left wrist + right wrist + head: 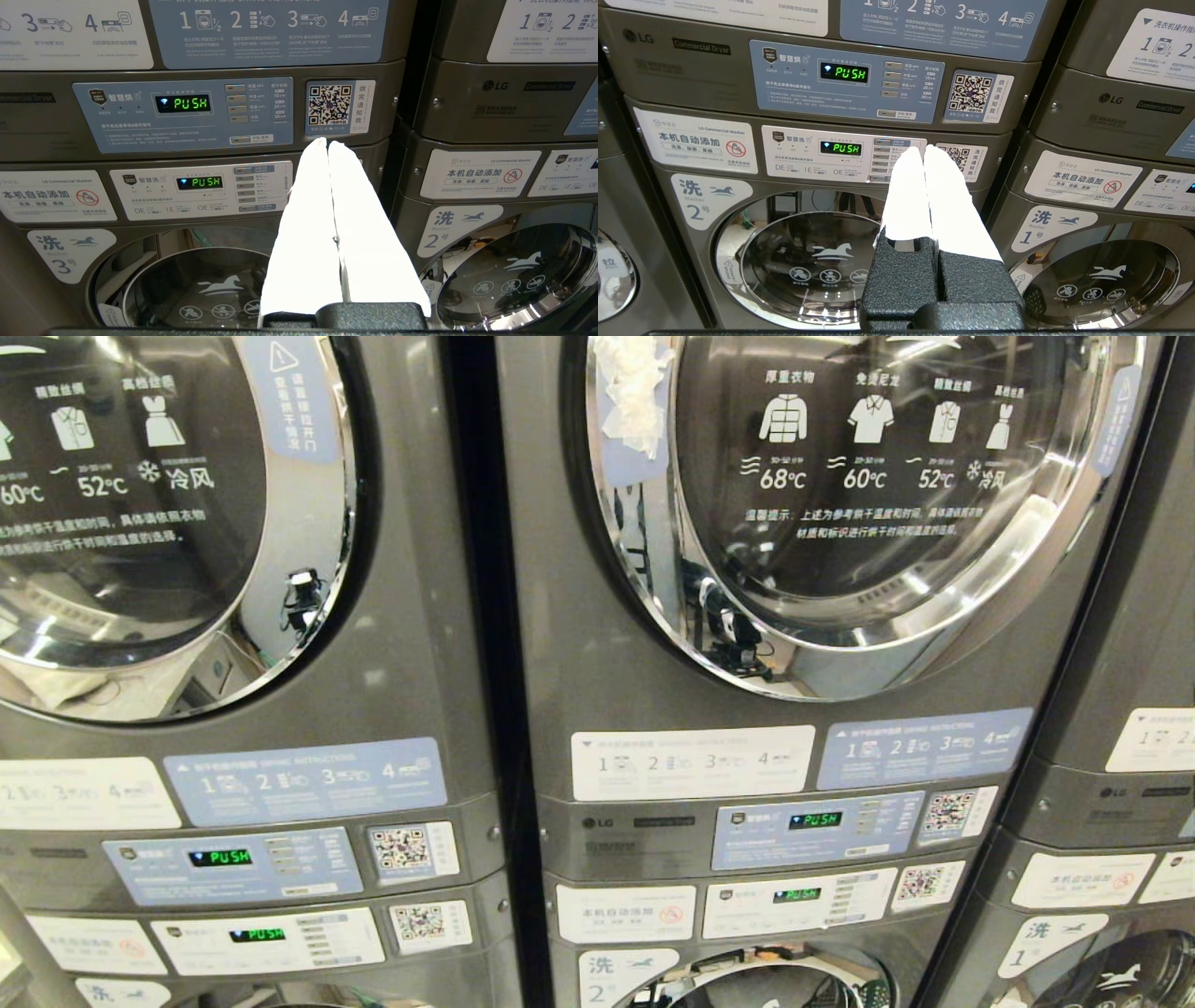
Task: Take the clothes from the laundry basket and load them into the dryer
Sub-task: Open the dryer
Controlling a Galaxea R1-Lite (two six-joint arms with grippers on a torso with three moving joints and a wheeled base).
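Head view faces a row of stacked grey LG machines, dryer over washer. Middle dryer [794, 644] fills the centre; its round chrome-rimmed door [868, 504] is closed, glass printed with garment icons and temperatures. White tape scraps [633, 387] stick to the door's upper left rim. Below the door, instruction stickers, then the dryer's control panel [812, 829] with a green "PUSH" display [814, 819] and a QR label [948, 812]. A second dryer [187, 569] stands to the left, door also closed.

No clothes or laundry basket appear in any view. Neither arm shows in the head view.

Left gripper [323, 142]: white fingers pressed together, empty, pointing at the panels of stack number 3, tips in line with that dryer's QR label [331, 105].

Right gripper [922, 150]: fingers closed tip to tip, nothing held, pointing at washer number 2's control panel [840, 154], above its closed door [817, 266].
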